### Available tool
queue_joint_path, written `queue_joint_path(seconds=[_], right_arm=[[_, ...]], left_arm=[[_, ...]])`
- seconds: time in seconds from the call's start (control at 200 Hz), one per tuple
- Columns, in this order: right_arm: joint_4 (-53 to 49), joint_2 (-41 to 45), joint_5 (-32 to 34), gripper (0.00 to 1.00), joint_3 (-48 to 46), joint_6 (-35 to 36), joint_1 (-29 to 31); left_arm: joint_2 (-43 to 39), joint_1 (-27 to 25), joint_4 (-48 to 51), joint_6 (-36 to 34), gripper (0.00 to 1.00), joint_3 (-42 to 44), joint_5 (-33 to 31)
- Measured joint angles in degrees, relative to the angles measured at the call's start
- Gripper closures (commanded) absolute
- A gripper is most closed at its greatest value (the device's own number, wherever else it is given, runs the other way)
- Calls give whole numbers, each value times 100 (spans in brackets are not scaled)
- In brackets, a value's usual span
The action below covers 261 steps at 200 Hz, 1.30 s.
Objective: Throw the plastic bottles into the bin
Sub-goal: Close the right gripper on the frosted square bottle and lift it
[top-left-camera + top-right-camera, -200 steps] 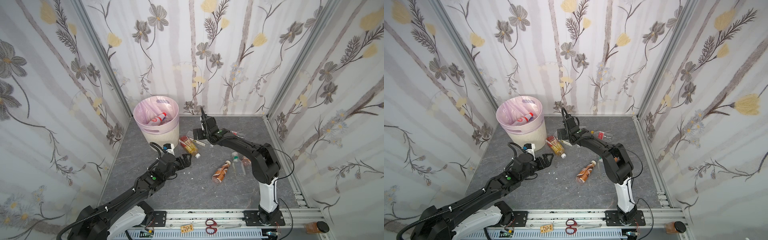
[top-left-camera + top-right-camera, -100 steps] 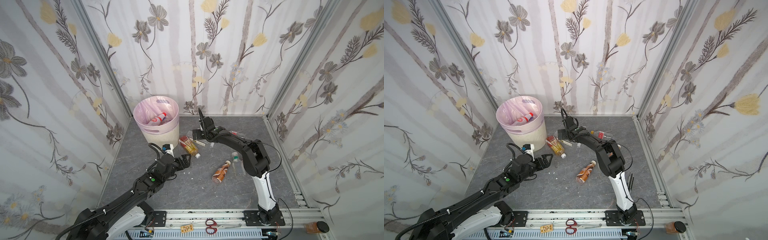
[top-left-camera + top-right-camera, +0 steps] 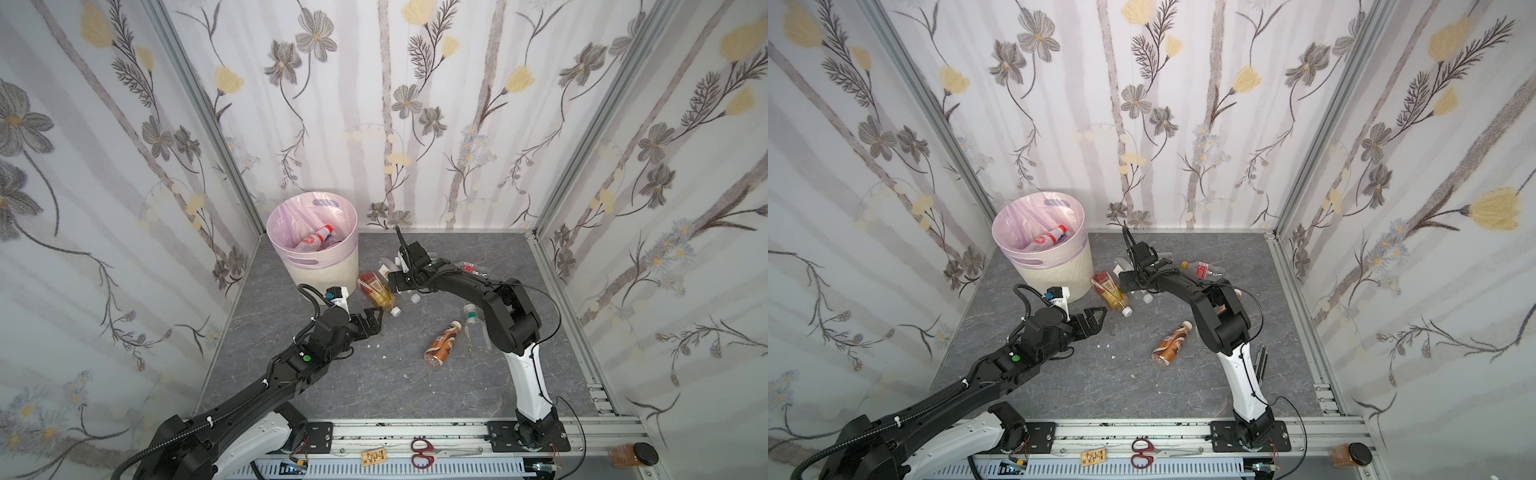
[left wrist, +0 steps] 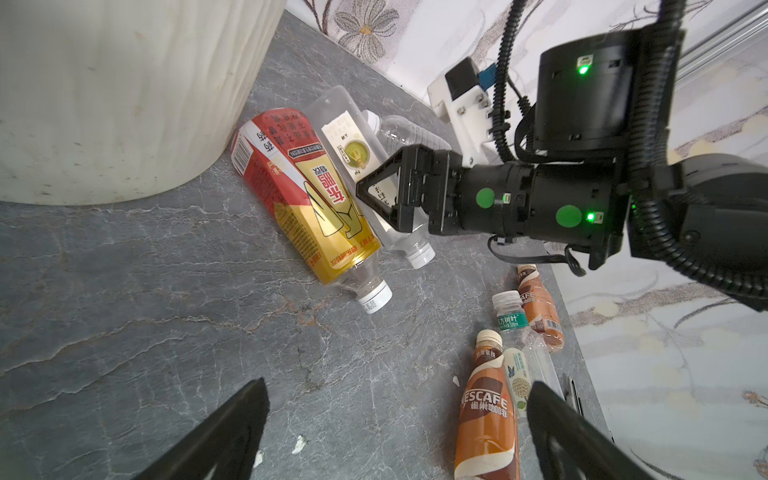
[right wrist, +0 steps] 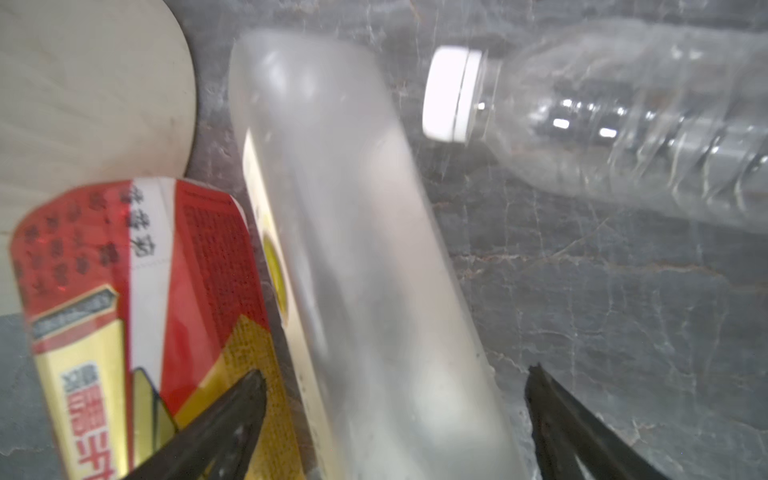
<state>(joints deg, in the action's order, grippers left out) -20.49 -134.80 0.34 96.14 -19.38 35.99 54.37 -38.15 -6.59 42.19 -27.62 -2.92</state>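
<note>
The cream bin (image 3: 320, 272) (image 3: 1059, 274) with a pink liner stands at the back left, a red-capped bottle (image 3: 318, 237) inside. Beside it on the floor lie a red-and-gold labelled bottle (image 3: 376, 291) (image 4: 307, 195) and a frosted bottle (image 5: 340, 208) (image 4: 349, 137). My right gripper (image 3: 395, 278) (image 5: 395, 386) is open and straddles the frosted bottle, with gaps on both sides. My left gripper (image 3: 374, 318) (image 4: 399, 415) is open over bare floor, just short of the red-and-gold bottle's cap.
A brown Nescafe bottle (image 3: 442, 343) (image 4: 486, 415) and a green-labelled clear bottle (image 3: 473, 328) lie mid-floor. A clear white-capped bottle (image 5: 623, 124) and a red-labelled clear one (image 3: 473, 268) lie behind the right arm. Walls close three sides. Scissors (image 3: 422, 451) rest on the front rail.
My right gripper has come down and a little left, over the frosted bottle, and its jaws have narrowed slightly. The left gripper has barely moved.
</note>
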Motion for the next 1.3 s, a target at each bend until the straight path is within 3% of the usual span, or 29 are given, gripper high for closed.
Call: queue_joint_path(seconds=[0.605, 0.794, 1.039, 1.304], right_arm=[[579, 654, -24, 16, -1421, 33, 28], [813, 848, -70, 16, -1709, 42, 68], [793, 944, -120, 4, -1587, 205, 74], [750, 540, 11, 9, -955, 352, 74]], left_arm=[[-24, -4, 0, 2, 0, 15, -4], [-9, -7, 0, 4, 0, 15, -4], [-9, -4, 0, 9, 0, 15, -4], [-33, -4, 0, 22, 0, 15, -4]])
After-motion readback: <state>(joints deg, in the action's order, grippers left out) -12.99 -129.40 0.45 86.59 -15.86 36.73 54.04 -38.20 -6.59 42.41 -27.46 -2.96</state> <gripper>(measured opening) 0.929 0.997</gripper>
